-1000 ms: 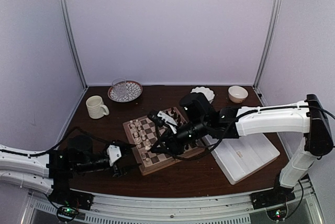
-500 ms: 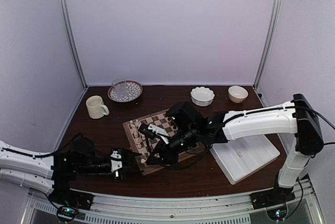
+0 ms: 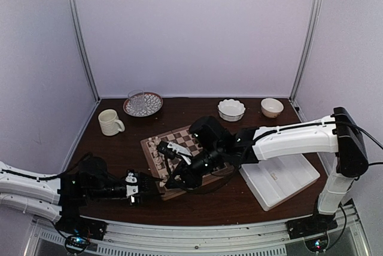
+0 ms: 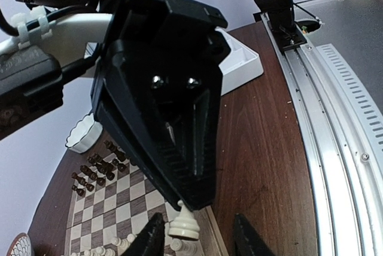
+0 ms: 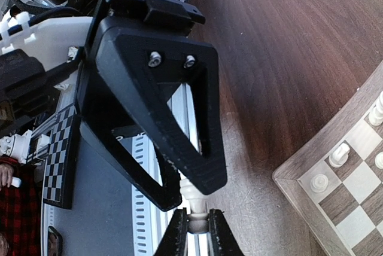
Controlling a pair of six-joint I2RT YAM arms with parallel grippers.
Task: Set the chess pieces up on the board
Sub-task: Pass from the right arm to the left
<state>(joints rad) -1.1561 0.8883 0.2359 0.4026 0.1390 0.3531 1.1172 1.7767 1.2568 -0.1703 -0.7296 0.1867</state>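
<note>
The board [image 3: 194,142] lies mid-table, with cream-white chess pieces [image 3: 158,151] along its left side and dark ones at the far right. My right gripper [image 3: 169,179] hovers at the board's near-left corner. In the right wrist view it [image 5: 196,232] is shut on the head of one cream-white piece [image 5: 195,223]. My left gripper [image 3: 147,184] faces it from the left. In the left wrist view it [image 4: 197,238] is open, its fingers on either side of that piece's base [image 4: 184,224]. The board [image 4: 119,199] lies beneath.
A white tray [image 3: 281,178] lies right of the board. A cream mug [image 3: 109,122], a patterned plate with a glass [image 3: 142,104] and two small bowls [image 3: 231,109] [image 3: 271,107] stand along the back. The metal rail [image 4: 335,124] runs along the table's near edge.
My right gripper has moved left and nearer, from over the board to its near-left corner. My left gripper has moved right to meet it.
</note>
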